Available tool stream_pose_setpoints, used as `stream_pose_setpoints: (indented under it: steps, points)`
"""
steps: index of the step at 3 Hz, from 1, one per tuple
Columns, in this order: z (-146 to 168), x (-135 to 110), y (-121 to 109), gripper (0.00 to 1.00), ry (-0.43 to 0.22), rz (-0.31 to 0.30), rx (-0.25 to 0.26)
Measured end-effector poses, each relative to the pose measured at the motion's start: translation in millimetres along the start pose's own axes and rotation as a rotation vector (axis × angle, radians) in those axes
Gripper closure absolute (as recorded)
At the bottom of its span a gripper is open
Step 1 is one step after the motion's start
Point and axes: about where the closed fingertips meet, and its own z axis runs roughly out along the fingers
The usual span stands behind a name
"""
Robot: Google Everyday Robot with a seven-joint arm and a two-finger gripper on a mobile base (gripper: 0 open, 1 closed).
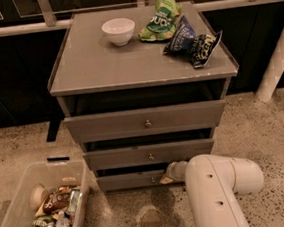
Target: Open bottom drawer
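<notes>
Speckled stone floor (pixel 269 133); grey three-drawer cabinet (pixel 127 66) at centre, its top bearing a white bowl (pixel 118 31) at 11 o'clock and a green snack bag (pixel 160 21) and a dark blue snack bag (pixel 193 41) at 1 o'clock, print unreadable. Bottom drawer (pixel 128 181) at 6 o'clock, lowest of three. Gripper (pixel 167 177) on a white arm (pixel 219 188) at the drawer front's right end; whether it is spread or closed cannot be told.

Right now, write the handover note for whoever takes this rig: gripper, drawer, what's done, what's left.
Gripper: low at the cabinet's base, at the bottom drawer front, just right of its knob.
Bottom drawer: lowest of the three grey fronts; none of its inside shows.
Done: the gripper is at the drawer.
Left: get hold of the knob and pull the drawer out.
Nearby: a bin of items sits on the floor to the left.
</notes>
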Motion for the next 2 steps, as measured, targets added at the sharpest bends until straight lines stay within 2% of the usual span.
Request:
stream_pose_setpoints:
  steps: [2]
  points:
    - [0.0,0.0,0.1,0.65,0.000,0.000,0.000]
